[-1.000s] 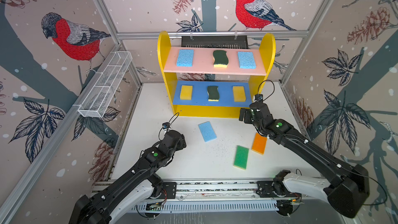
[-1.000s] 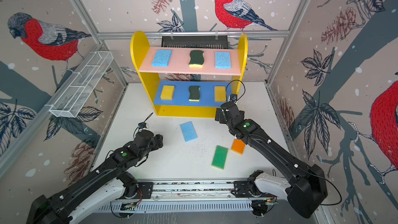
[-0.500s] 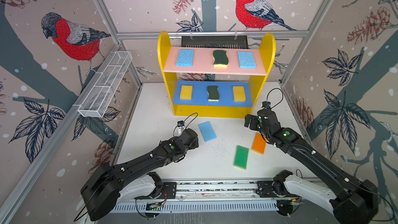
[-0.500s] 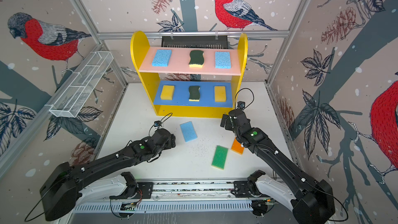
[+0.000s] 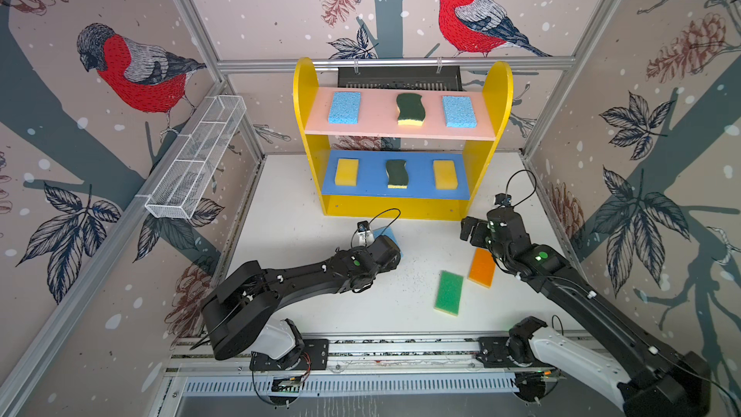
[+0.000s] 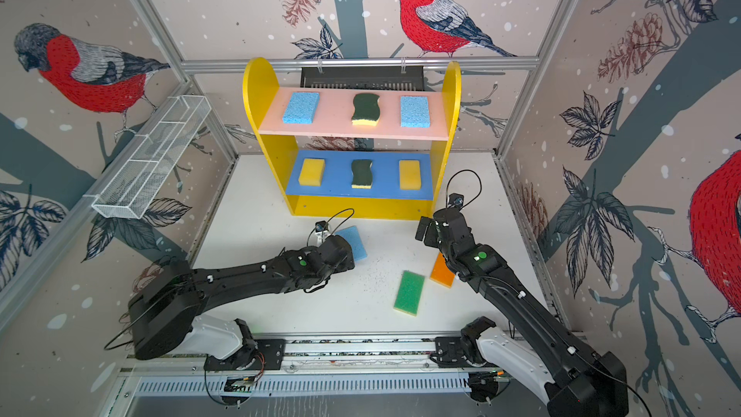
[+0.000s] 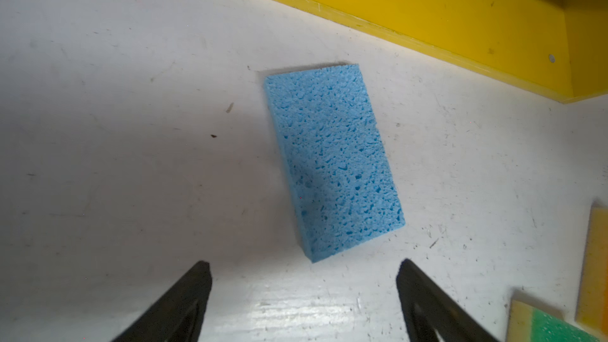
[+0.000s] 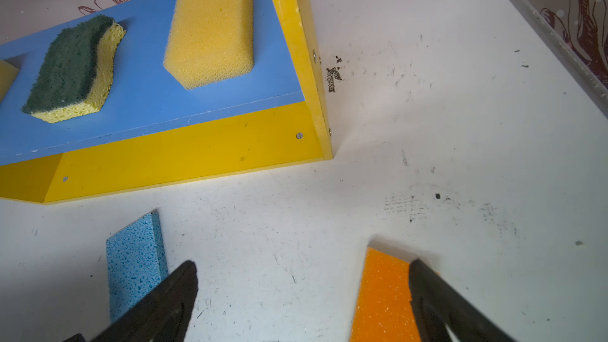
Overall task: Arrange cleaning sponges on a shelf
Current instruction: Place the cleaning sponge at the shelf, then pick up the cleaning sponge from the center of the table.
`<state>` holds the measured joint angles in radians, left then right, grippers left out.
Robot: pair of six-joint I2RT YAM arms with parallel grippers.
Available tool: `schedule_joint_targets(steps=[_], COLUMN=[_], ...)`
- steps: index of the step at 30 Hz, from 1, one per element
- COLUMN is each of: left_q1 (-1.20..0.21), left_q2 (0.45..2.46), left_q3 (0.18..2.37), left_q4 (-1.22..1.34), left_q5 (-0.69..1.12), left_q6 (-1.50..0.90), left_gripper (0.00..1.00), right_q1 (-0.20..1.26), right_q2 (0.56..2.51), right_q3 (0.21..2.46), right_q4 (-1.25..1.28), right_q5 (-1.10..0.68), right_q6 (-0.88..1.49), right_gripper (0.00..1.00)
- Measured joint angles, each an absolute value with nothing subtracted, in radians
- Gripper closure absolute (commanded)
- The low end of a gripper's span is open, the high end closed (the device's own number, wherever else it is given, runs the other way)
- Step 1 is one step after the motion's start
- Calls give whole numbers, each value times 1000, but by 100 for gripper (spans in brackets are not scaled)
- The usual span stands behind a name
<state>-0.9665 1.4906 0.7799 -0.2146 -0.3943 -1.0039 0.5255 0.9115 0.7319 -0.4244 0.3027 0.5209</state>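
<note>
A: Left gripper [image 7: 304,262] hovers with jaws spread wide and empty. The loose blue sponge [image 7: 332,159] lies flat on the table [image 5: 288,242] just ahead of it, near the shelf [image 5: 401,208]

B: Right gripper [image 8: 302,262] gapes wide too, holding nothing. The orange sponge [image 8: 385,291] lies right beside it, the green sponge [image 5: 449,292] close by

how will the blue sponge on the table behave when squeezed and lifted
The blue sponge is full of open pores, so it probably squashes under a pinch and weighs little. Lying flat on the table, a low block, it should slide rather than roll or tip.
</note>
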Motion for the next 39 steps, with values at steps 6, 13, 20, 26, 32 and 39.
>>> schedule_joint_targets(steps=[6, 13, 20, 26, 32, 39], left_q1=[-998, -1013, -1018, -1020, -1020, -1020], left_q2=[1615, 1721, 1783, 1813, 1853, 1899], left_q3=[875, 971, 1036, 1059, 1095, 1133], left_q4=[-232, -290, -358, -377, -401, -444], left_q5=[-397, -416, -435, -444, -449, -475], left_q6=[-1045, -1077, -1120, -1122, -1129, -1148], left_gripper=[10, 9, 8, 8, 8, 9], right_q1=[509, 492, 481, 474, 467, 463], right_q2=[890, 884, 876, 865, 857, 852], right_q3=[731, 729, 727, 723, 723, 722], right_q4=[-424, -428, -427, -428, -428, -427], right_q5=[281, 270, 258, 255, 255, 251], right_q6=[521, 521, 521, 521, 522, 529], right_gripper=[0, 0, 0, 0, 0, 0])
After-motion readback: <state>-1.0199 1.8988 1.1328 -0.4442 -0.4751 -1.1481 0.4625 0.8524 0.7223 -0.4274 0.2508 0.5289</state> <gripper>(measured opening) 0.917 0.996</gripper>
